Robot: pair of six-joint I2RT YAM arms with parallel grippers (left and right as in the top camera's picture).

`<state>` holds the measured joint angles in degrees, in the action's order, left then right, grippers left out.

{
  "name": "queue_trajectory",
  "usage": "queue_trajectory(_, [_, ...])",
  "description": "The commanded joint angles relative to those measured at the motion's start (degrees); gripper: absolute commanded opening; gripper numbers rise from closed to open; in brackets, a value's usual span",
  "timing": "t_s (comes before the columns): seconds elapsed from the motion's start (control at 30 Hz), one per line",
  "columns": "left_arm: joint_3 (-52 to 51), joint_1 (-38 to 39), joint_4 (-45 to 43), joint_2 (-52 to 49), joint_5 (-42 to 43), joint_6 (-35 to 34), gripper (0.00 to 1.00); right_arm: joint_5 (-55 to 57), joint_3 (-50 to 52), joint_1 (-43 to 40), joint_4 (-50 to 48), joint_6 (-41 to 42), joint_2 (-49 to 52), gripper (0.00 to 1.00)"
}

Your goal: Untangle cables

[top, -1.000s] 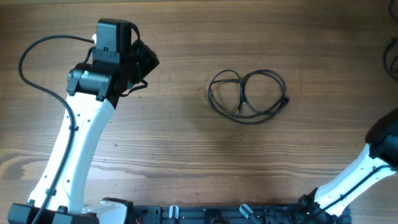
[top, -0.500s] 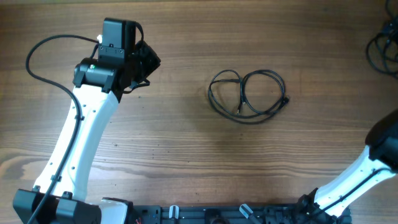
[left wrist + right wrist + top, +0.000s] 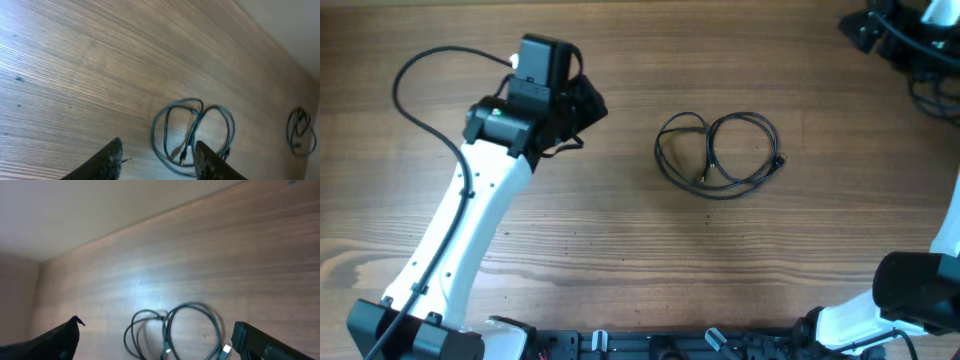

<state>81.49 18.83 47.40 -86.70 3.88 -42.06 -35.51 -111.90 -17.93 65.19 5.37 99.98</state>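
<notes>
Left gripper (image 3: 158, 147) hovers high over the table (image 3: 620, 250), fingers apart and gripping nothing, its tips framing the looped cable (image 3: 718, 153) lying further along. That cable rests flat mid-table in two joined loops, with plug ends inside the coil. There's bare wood on every side and a broad open strip between it and the left claw. Right gripper (image 3: 156, 326) is up at the far right corner, jaws spread wide and holding nothing, cable loops on the wood beyond its tips. A second clump (image 3: 300, 129) of black cord sits near the right edge, well apart from the first
</notes>
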Motion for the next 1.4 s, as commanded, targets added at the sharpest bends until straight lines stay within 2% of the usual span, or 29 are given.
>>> queue_trajectory(0.0, [0.3, 1.5, 0.0, -0.4, -1.4, 2.7, 0.52, 1.1, -0.1, 2.1, 0.2, -2.4, -1.0, 1.0])
queue_trajectory(0.17, [0.3, 3.5, -0.4, -2.2, -1.4, 2.7, 0.58, 1.6, -0.1, 2.8, 0.3, -2.4, -1.0, 1.0])
queue_trajectory(0.67, [0.3, 9.7, -3.9, -10.7, -0.8, 2.6, 0.85, 3.8, -0.1, 2.8, 2.4, -5.9, -0.8, 1.0])
queue_trajectory(0.83, [0.3, 9.8, -4.1, -11.6, -0.7, 2.6, 0.88, 3.8, -0.1, 2.8, 2.9, -6.8, -0.8, 1.0])
queue_trajectory(1.0, [0.3, 9.8, -3.9, -12.7, -0.3, 3.1, 1.0, 3.8, -0.1, 2.8, 3.1, -6.9, -0.8, 1.0])
queue_trajectory(1.07, [0.3, 9.8, -4.1, -13.3, 0.2, 6.0, 0.95, 3.8, -0.1, 2.8, 3.1, -6.9, -0.8, 1.0])
queue_trajectory(1.17, [0.3, 10.1, -4.5, -14.7, 0.8, 11.2, 0.82, 3.8, -0.1, 2.8, 3.0, -6.9, -0.8, 1.0])
queue_trajectory(1.27, [0.3, 10.4, -4.6, -16.6, 1.5, 11.6, 0.72, 4.1, -0.1, 2.8, 3.0, -6.9, -0.8, 1.0])
queue_trajectory(1.37, [0.3, 10.8, -5.8, -19.3, 4.0, 10.6, 0.72, 4.0, -0.1, 2.8, 3.0, -6.9, -0.8, 1.0])
